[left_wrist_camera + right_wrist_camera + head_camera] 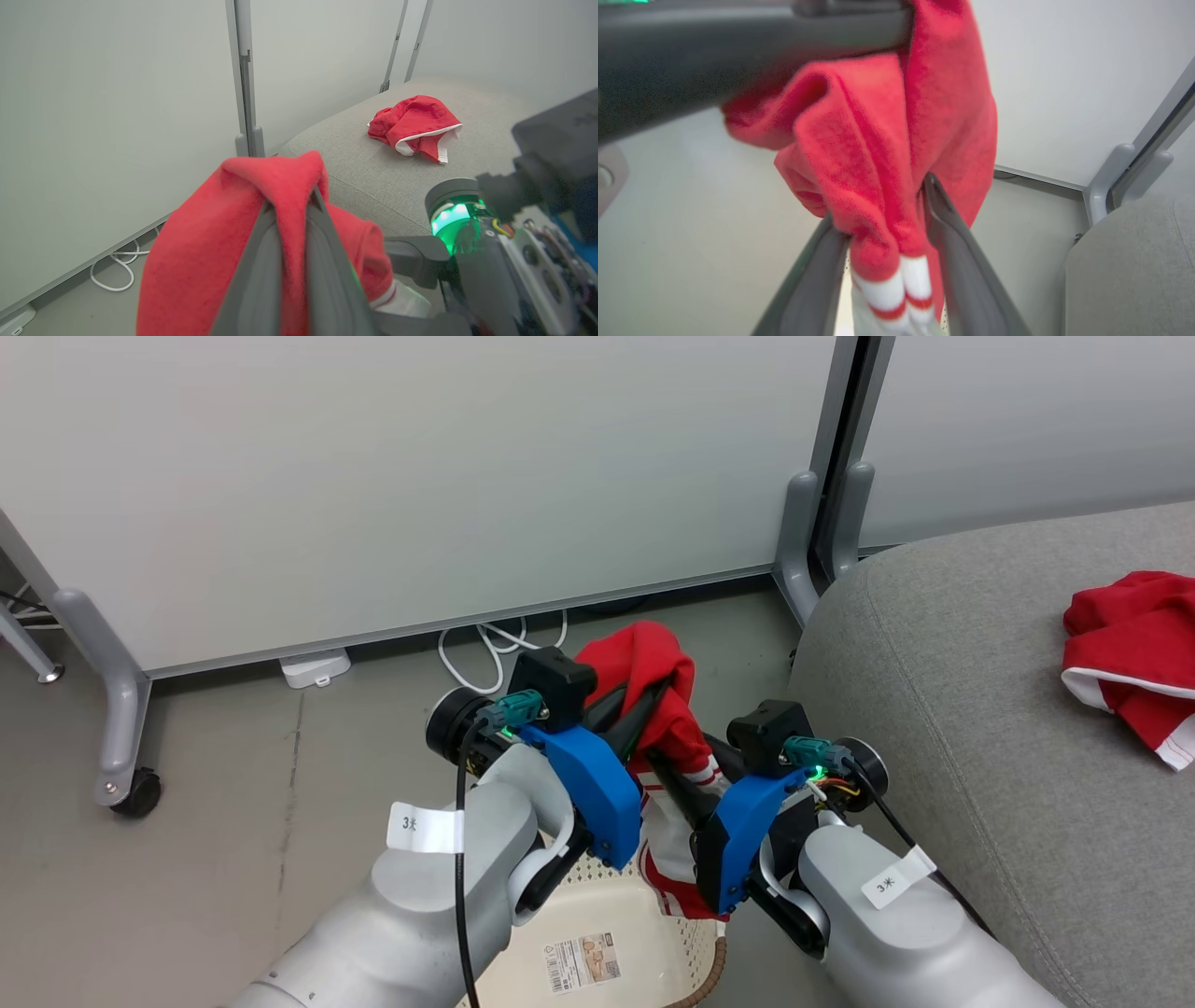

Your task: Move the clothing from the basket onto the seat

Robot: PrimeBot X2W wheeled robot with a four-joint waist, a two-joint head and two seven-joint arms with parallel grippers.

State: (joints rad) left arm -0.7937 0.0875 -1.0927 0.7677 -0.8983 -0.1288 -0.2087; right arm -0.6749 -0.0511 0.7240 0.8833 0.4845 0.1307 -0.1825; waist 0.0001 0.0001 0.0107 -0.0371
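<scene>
Down at the robot's base, the basket point(644, 917) sits on the floor point(233, 784), its cream bottom and label sticker point(583, 962) exposed between the two forearms. Just above it, the left gripper holds one red garment point(653, 663) in the air. The left gripper point(653, 705) has its fingers nearly together, pinching a fold of the fabric near the top; in the left wrist view the cloth drapes over both fingertips point(315, 196). The right gripper point(667, 770) is closing lower down, its fingers set a little wider around a bunched part just above the white-striped cuff, and the cloth lies between them in the right wrist view. The garment's white-and-red striped end hangs down toward the basket's rim. Farther off, a white cable point(495, 653) lies coiled on the floor at the foot of a pale partition panel point(420, 476). To the right stands the grey seat point(934, 691), and a second red garment point(1130, 653) with white trim lies crumpled on its top, well apart from the grippers.
</scene>
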